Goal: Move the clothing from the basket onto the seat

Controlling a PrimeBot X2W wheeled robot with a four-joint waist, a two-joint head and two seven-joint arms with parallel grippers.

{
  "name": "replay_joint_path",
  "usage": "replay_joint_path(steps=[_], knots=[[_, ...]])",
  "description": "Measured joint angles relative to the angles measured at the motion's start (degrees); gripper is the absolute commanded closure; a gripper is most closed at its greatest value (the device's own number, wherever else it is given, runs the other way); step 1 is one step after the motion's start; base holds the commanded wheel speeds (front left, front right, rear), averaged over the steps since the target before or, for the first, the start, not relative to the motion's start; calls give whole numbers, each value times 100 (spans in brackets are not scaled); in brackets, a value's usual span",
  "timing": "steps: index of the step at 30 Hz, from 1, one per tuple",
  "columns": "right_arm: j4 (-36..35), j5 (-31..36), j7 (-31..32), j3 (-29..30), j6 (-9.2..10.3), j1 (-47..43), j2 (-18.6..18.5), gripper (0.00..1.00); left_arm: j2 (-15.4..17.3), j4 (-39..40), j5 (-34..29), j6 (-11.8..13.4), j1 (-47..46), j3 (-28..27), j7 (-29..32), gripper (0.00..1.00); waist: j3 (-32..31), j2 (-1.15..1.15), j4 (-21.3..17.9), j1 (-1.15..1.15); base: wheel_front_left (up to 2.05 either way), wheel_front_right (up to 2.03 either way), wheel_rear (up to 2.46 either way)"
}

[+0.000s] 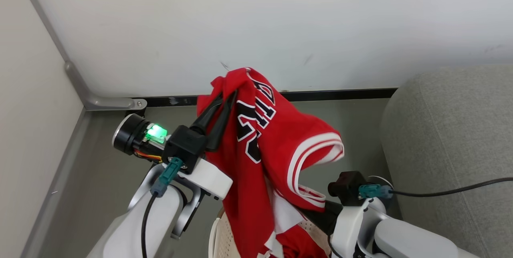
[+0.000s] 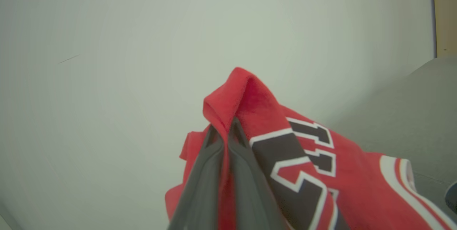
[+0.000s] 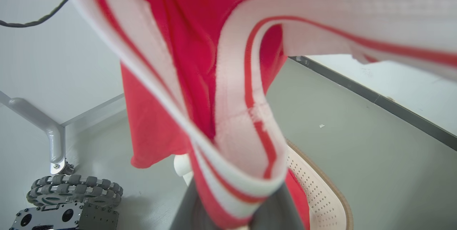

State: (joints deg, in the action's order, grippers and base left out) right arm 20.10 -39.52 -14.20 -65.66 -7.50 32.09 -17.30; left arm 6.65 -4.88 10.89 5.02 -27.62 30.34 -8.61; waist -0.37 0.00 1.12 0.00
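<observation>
Behind everything I see a pale wall, close to the work, meeting the grey floor at a dark skirting. On the right stands the seat, cut off by the frame's right and bottom edges, so I can make out its rounded far-left corner and a broad stretch of its grey top. Only a narrow patch of floor lies between the seat and the cloth, and my right arm reaches in over the seat's lower left edge. The clothing, red with dark block letters and striped white trim, hangs in the air beside the seat and apart from it, its lower folds trailing down to the basket. The cloth hides most of the basket; I see only a strip of perforated wall and brown rim. My left gripper is clamped on a raised fold near the top. My right gripper is closed on the striped hem lower down, its fingertips buried under fabric. A black cable crosses the seat from my right wrist.
</observation>
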Motion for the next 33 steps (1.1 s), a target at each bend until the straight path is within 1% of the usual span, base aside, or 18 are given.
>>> replay_joint_path(steps=[2, 4, 11, 18, 21, 22, 23, 24, 25, 26, 28, 33], knots=[[-52, 8, 0, 59, 0, -9, -85, 100, 19, -126, 60, 40, 23, -60, 5, 100, 7, 0, -44, 0, 0, 0, 0], [-208, 9, 0, 242, 0, -20, -126, 100, 41, -242, 81, 57, 53, -125, 5, 100, 14, 0, -92, 0, 0, 0, 0], [-801, 20, 0, 1155, 1, -160, -285, 100, 74, -556, 223, 140, 261, -310, -4, 100, 47, 0, -305, 0, 0, 0, 0], [-1207, 31, -1, 2072, 1, -469, -390, 100, -85, -666, 604, 136, 527, -414, -120, 100, 70, 0, -524, 0, 0, 0, 0], [-1306, 54, -1, 2357, 1, -601, -412, 100, -154, -670, 795, 129, 644, -423, -186, 100, 78, 0, -601, 0, 0, 0, 0], [-1343, 71, -1, 2441, 1, -645, -414, 100, -166, -671, 842, 109, 685, -430, -216, 96, 80, 0, -623, 0, 0, 0, 0], [-1391, 77, -1, 2529, 1, -694, -412, 100, -171, -672, 857, 80, 726, -424, -232, 96, 82, 0, -643, 0, 0, 0, 0], [-1443, 83, -1, 2674, 1, -745, -411, 100, -185, -677, 888, 76, 799, -420, -252, 94, 87, 0, -677, 0, 0, 0, 0], [-1463, 97, -1, 2761, 1, -758, -407, 100, -197, -677, 896, 54, 835, -416, -260, 84, 90, 0, -691, 0, 0, 0, 0], [-1489, 141, -1, 2852, 1, -775, -407, 100, -212, -677, 924, 36, 859, -411, -266, 67, 92, 0, -703, 0, 0, 0, 0], [-1529, 192, -1, 3043, 1, -853, -407, 100, -245, -675, 1034, -22, 873, -378, -308, 0, 97, 0, -717, 0, 0, 0, 0], [-1549, 342, -1, 3554, 0, -975, -399, 100, -261, -655, 1077, -174, 883, -322, -365, 0, 95, 0, -715, 0, 0, 0, 0]])
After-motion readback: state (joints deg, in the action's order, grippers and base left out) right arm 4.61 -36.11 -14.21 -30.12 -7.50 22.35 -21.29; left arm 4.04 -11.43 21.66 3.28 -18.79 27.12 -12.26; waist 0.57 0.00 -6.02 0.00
